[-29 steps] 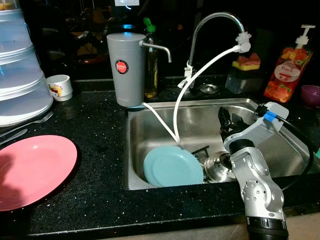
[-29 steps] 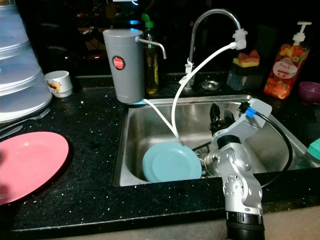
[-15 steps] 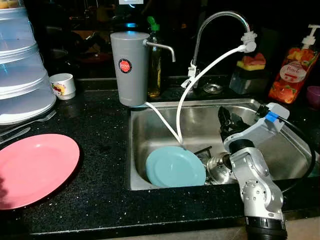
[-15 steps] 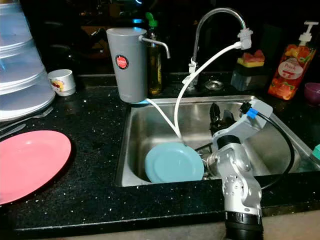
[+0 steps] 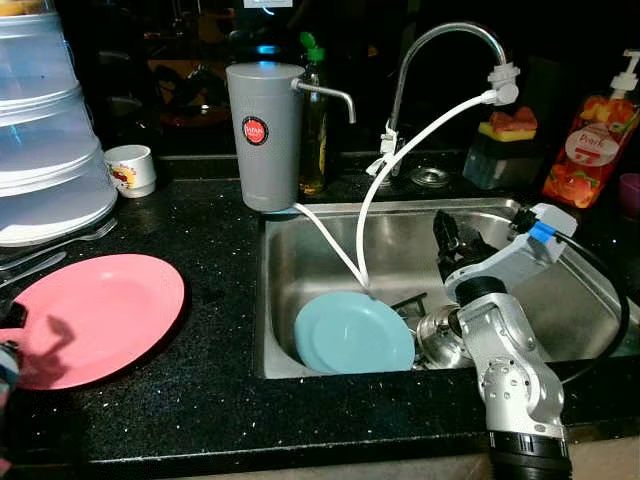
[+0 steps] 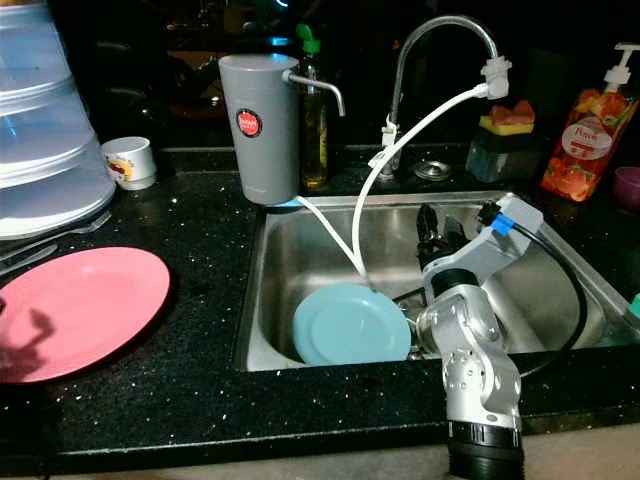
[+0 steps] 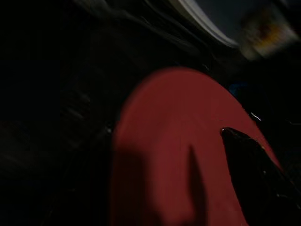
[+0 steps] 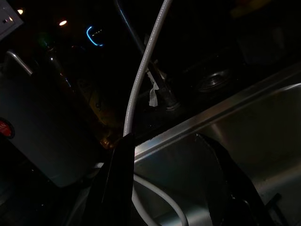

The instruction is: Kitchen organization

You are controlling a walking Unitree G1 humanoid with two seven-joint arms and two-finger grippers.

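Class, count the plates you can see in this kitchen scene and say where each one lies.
2. A pink plate lies flat on the black counter left of the sink. A light blue plate leans in the sink's front left corner. Others may be hidden beneath the dishes there.

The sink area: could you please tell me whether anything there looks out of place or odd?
A white hose runs loose from the faucet spout across the sink to the grey water filter. The blue plate leans tilted against the sink's front wall rather than lying flat. The right gripper hangs open above.

Silver right arm; black cable
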